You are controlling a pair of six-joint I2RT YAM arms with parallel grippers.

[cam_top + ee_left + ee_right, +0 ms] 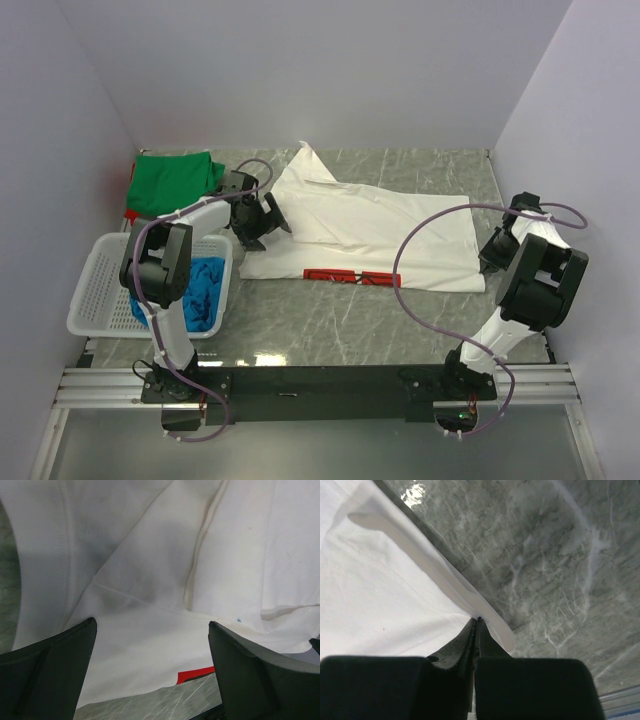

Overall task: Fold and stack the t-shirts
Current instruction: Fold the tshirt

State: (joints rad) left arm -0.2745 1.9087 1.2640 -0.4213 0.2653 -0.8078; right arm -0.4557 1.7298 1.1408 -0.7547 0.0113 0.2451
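Observation:
A large white t-shirt (375, 225) lies spread across the table's middle, folded over, with red print (350, 276) showing at its near edge. My left gripper (262, 222) is open just above the shirt's left end; in the left wrist view its jaws stand wide over white cloth (150, 590) and a red strip (195, 674). My right gripper (490, 255) is shut on the white shirt's right hem (470, 595). A folded green shirt (175, 180) lies at the back left on a red one (131, 185). A bright blue shirt (205, 290) sits crumpled in the basket.
A white plastic lattice basket (100, 290) stands at the near left beside the left arm. Grey marble tabletop (340, 330) shows in front of the shirt. White walls close in the left, back and right sides.

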